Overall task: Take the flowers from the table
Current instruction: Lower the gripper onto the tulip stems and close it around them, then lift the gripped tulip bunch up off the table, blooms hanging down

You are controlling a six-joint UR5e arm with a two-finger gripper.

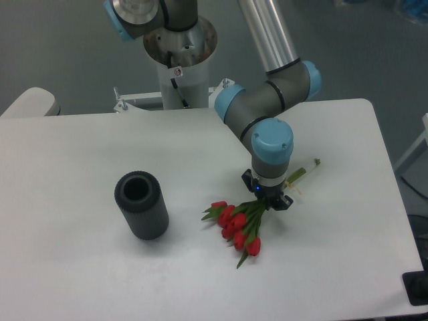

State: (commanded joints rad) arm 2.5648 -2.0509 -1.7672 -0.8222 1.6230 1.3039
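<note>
1. The flowers (238,224) lie flat on the desk (80,267), right of centre. The red heads fan toward 7 o'clock and the stem ends run out toward 2 o'clock.
2. The gripper (268,200) hangs straight down over the stems, just behind the heads, near where the bundle is narrowest. That spot suits a two-finger pinch, since the stems there are gathered rather than splayed.
3. The jaws sit low at the stems and look drawn in around them. Their tips are hidden behind the wrist, so whether they are pinching the stems or merely flanking them cannot be told.
4. The flowers appear to rest on the desk; no gap or lifted shadow shows beneath them.
5. The vase (141,204) stands upright at 9 o'clock from the flowers, well apart, and clear of the arm's path for a vertical lift.
</note>
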